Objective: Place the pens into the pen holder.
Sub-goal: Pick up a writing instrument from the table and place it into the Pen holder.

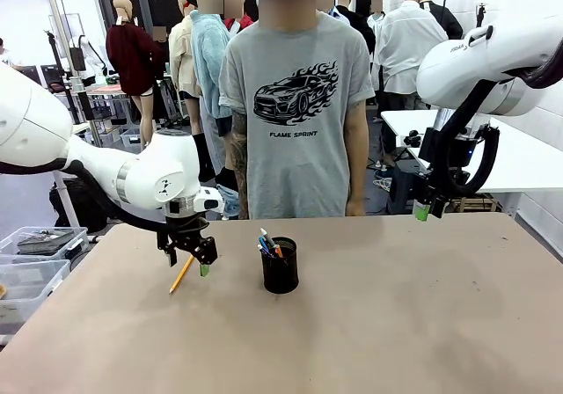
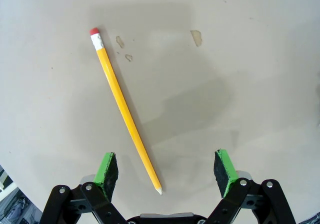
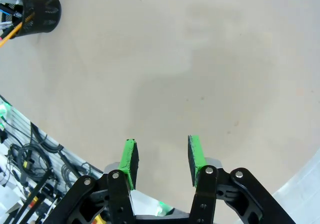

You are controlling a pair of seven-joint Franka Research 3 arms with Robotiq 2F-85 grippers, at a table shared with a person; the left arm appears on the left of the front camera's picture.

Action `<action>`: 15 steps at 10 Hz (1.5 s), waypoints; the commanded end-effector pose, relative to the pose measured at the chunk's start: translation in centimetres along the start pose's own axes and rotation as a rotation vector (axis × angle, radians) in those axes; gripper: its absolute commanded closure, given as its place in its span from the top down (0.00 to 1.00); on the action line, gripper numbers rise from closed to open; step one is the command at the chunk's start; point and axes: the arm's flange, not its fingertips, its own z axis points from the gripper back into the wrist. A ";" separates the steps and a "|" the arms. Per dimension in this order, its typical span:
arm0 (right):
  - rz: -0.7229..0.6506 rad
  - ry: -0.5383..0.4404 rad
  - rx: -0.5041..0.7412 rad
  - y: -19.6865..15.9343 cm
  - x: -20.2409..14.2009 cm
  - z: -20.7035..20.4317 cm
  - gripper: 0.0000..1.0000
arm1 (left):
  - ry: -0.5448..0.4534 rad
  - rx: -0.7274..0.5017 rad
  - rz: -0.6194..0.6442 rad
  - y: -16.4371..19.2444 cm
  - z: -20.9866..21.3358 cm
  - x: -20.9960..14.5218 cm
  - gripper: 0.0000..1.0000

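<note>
**One pencil on the desk, the rest in the cup**

Front view: one black mesh pen holder (image 1: 281,271) standing upright near the middle of the desk (image 1: 422,324). At least three pens (image 1: 268,243) sticking out of its top (blue, white and orange tips; exact count not clear). One yellow pencil (image 1: 182,274) lying on the desk to the left of the holder, well apart from it. Left jaws hanging right over that pencil, spread wide, holding nothing. Right jaws raised high at the far right, well apart from holder and pencil. One person (image 1: 295,104) in a grey printed T-shirt standing at the far side. Clear plastic bins (image 1: 35,262) beside the desk at the left. Nothing lying between pencil and holder.

Left wrist view: same single pencil (image 2: 125,109) flat on the desk, red eraser (image 2: 95,32) at the far end, pale tip reaching in between the two green pads (image 2: 106,169), touching neither. Jaws released, empty. A few small scuff marks (image 2: 196,36) on the surface beyond.

Right wrist view: jaws partly spread, bare desk showing in the gap, nothing gripped. One pen holder (image 3: 42,14) in the top left corner, far off, with one yellow-orange stick (image 3: 15,31) leaning out among others. Cables (image 3: 30,174) past the desk edge.
</note>
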 end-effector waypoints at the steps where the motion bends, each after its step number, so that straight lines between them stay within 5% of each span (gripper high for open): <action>1: 0.012 -0.007 0.022 0.0 0.0 0.0 0.52 | -0.012 -0.023 0.064 1.3 -0.4 0.6 1.00; 6: 0.012 -0.007 0.022 0.0 0.0 0.0 0.52 | -0.012 -0.049 0.084 2.6 -1.8 0.7 0.94; 11: 0.012 -0.007 0.022 0.0 0.0 0.0 0.52 | -0.021 -0.061 0.080 3.1 -2.1 0.5 0.00; 15: 0.012 -0.007 0.022 0.0 0.0 0.0 0.52 | -0.017 -0.071 0.074 3.4 -2.0 0.1 0.00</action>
